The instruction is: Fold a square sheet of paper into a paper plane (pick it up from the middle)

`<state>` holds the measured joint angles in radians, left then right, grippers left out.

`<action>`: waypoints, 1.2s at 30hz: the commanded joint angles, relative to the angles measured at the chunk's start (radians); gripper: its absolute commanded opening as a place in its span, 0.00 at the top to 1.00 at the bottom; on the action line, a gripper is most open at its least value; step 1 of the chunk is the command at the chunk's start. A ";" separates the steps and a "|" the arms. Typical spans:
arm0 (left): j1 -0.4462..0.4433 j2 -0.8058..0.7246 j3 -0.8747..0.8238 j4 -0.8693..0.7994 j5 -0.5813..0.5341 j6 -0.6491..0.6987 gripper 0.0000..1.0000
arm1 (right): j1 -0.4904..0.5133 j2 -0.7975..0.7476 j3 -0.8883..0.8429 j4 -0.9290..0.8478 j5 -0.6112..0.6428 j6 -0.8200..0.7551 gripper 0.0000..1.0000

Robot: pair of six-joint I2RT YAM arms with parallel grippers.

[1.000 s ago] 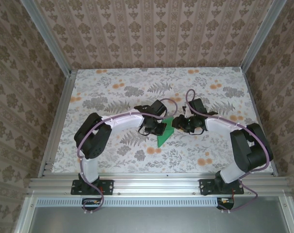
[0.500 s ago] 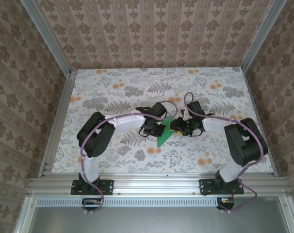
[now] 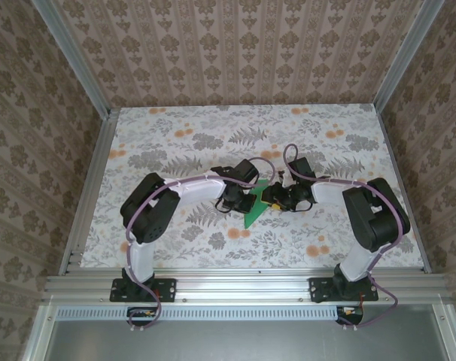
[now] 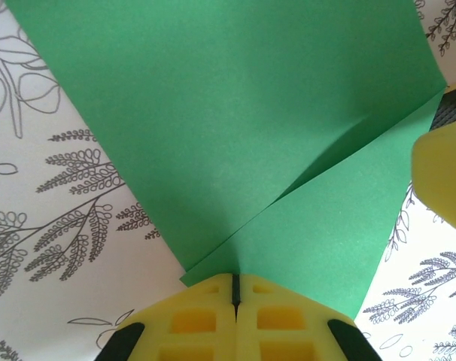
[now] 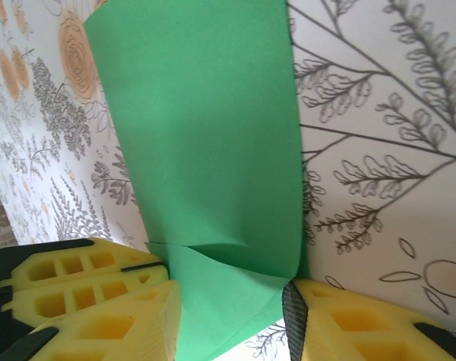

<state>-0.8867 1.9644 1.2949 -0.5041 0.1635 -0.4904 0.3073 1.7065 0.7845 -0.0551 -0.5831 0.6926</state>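
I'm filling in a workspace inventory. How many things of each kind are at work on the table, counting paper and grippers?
Green paper: 1
Grippers: 2, the left gripper and the right gripper
Total: 3
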 commanded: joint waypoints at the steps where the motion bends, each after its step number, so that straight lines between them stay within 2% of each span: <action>1: -0.003 0.026 -0.029 -0.001 0.014 0.026 1.00 | -0.005 0.019 0.026 0.043 -0.052 0.021 0.59; 7: -0.005 0.015 -0.035 0.005 0.024 0.034 1.00 | -0.004 0.022 0.033 0.063 -0.082 0.022 0.61; 10: -0.006 -0.007 -0.042 0.016 0.027 0.033 1.00 | -0.004 0.037 0.054 0.026 -0.084 -0.012 0.68; 13: -0.006 -0.050 -0.053 0.032 0.027 0.020 0.99 | -0.005 0.031 0.047 0.020 -0.083 -0.013 0.79; 16: -0.006 -0.109 -0.077 0.067 0.050 0.004 0.92 | -0.003 0.006 0.020 0.045 -0.093 0.014 0.87; 22: -0.026 -0.241 -0.127 0.069 -0.011 -0.026 0.75 | 0.009 -0.080 -0.063 0.083 -0.049 0.102 0.92; 24: -0.059 -0.282 -0.135 0.055 -0.062 -0.019 0.73 | 0.016 -0.120 -0.097 0.107 -0.029 0.149 0.95; 26: -0.121 -0.311 -0.138 0.019 -0.158 -0.021 0.67 | 0.033 -0.171 -0.133 0.129 0.002 0.205 0.95; 29: -0.211 -0.327 -0.151 -0.001 -0.260 -0.045 0.60 | 0.075 -0.252 -0.169 0.086 0.096 0.276 0.95; 32: -0.282 -0.317 -0.164 0.009 -0.311 -0.086 0.57 | 0.121 -0.309 -0.211 0.072 0.185 0.358 0.95; 36: -0.331 -0.270 -0.167 0.023 -0.359 -0.121 0.55 | 0.162 -0.385 -0.262 0.084 0.252 0.442 0.96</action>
<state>-1.2068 1.6588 1.1381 -0.4633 -0.1024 -0.5625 0.4496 1.3540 0.5579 0.0380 -0.4294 1.0264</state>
